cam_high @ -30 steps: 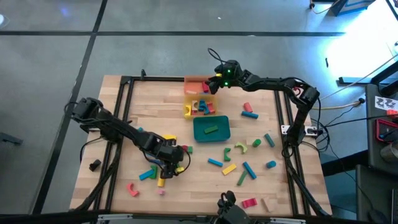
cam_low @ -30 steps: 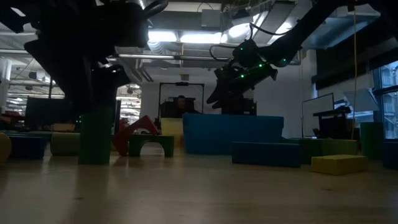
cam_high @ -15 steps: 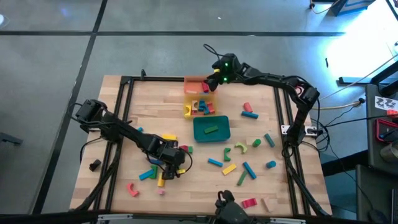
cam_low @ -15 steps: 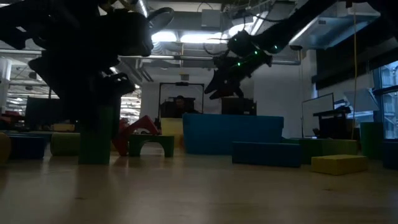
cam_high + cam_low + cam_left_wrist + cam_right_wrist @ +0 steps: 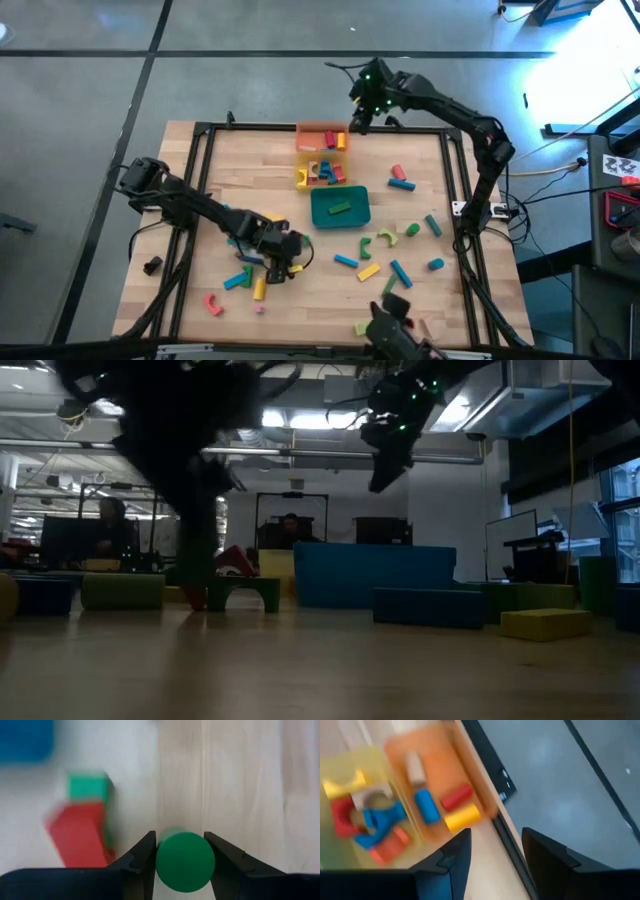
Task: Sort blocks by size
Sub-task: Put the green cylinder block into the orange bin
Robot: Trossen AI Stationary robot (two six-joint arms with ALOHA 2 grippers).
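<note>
From overhead: left gripper (image 5: pixel 281 262) low among loose blocks (image 5: pixel 385 255) at seven o'clock of the bench (image 5: pixel 420 155); right gripper (image 5: pixel 358 117) raised past the twelve o'clock edge, beside the orange tray (image 5: pixel 321 138). Looked partly sorted: pieces lay in orange tray, yellow tray (image 5: pixel 320 175) and teal tray (image 5: pixel 340 208), many more scattered toward five o'clock.

At bench level: dark arms, blocks standing in a row, little else readable.

Past the left wrist: fingers (image 5: pixel 142 862) pinching a green cylinder (image 5: pixel 185 861), red block (image 5: pixel 80 836) just beside; bare wood to the right.

Past the right wrist: fingers (image 5: pixel 452 860) spread, holding nothing, above the bench rim.
</note>
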